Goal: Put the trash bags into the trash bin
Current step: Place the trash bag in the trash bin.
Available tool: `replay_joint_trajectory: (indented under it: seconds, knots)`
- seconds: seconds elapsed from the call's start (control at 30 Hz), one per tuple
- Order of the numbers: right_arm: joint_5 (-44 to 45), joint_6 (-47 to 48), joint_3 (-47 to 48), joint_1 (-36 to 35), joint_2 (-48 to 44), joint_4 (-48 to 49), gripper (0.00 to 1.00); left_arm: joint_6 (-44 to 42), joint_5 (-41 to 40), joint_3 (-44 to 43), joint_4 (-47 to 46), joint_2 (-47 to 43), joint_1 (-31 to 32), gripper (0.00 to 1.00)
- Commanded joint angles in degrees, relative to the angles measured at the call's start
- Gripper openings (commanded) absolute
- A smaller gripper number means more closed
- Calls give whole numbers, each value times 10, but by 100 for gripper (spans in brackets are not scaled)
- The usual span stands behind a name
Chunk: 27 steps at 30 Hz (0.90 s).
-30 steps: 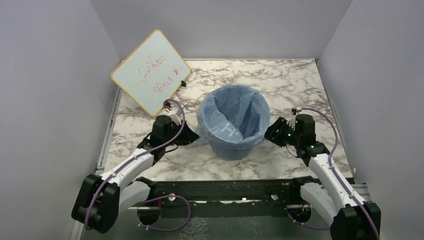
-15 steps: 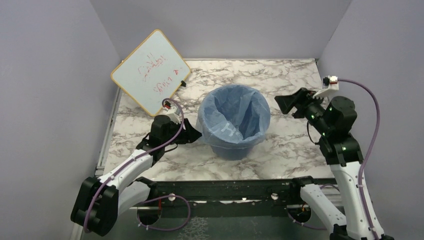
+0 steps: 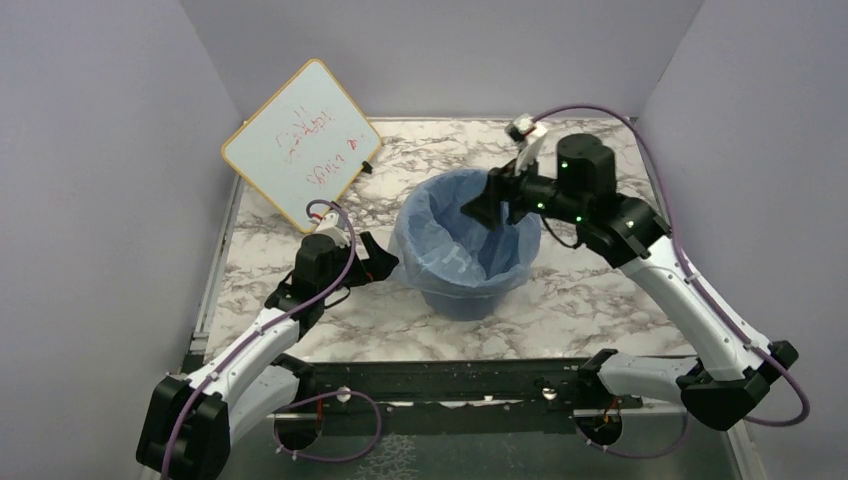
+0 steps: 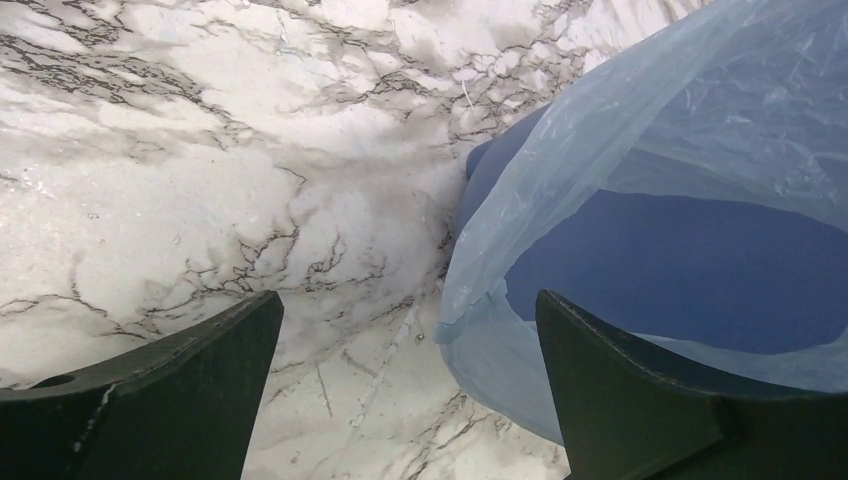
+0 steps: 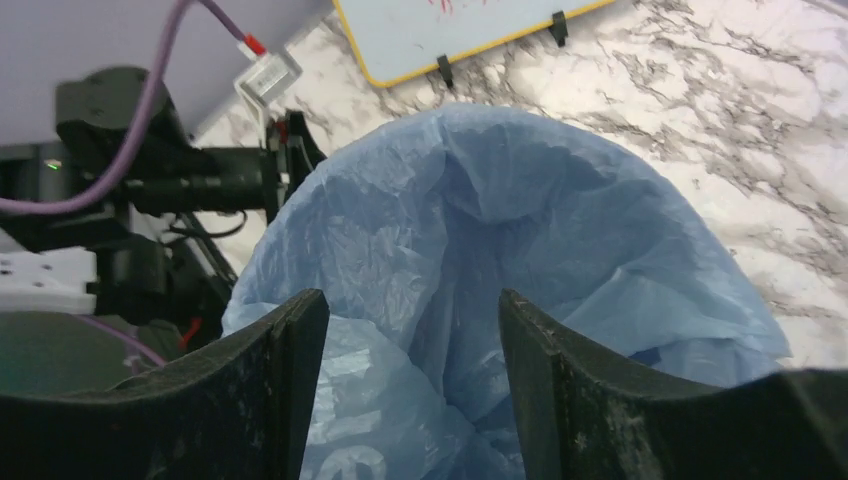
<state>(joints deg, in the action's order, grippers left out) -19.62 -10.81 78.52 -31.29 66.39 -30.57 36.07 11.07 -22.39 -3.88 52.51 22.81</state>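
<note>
The trash bin (image 3: 466, 298) is a round blue bucket in the middle of the marble table. A thin light-blue trash bag (image 3: 440, 245) lines it and drapes over the rim. My left gripper (image 3: 388, 265) is open, low at the bin's left side. In the left wrist view the bag's loose hem (image 4: 500, 345) hangs between the wide jaws of that gripper (image 4: 408, 305), touching neither, beside the bin's wall (image 4: 690, 280). My right gripper (image 3: 478, 208) hovers open over the bin's mouth. In the right wrist view it (image 5: 412, 310) looks down at the crumpled bag (image 5: 440, 230) with nothing gripped.
A white board with red writing (image 3: 300, 145) leans at the back left, and its lower edge (image 5: 450, 25) shows in the right wrist view. Grey walls close in both sides and the back. Marble table surface (image 3: 590, 290) lies right of the bin.
My left gripper has opened and let go of the bag's edge. The right arm has risen from the bin's right side and swung over its mouth.
</note>
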Motion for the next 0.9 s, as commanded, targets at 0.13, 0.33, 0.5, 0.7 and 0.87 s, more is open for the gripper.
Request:
replay_joint_trajectory:
  seconds: [0.13,0.33,0.5,0.7,0.87]
  knots:
    - [399,79,88,-186,135,-174,65,-5,26,-8,-31,16,-6,98]
    - [408,59,70,-196,141,-133,65,-9,40,-7,-33,24,-7,98]
    - [347,65,7,-196,105,-79,66,-18,48,-3,-40,26,-7,98]
    - [351,54,5,-196,135,-120,71,-8,63,-3,-64,44,-7,98]
    - [367,29,19,-196,174,-141,76,-10,70,-8,-65,65,-7,98]
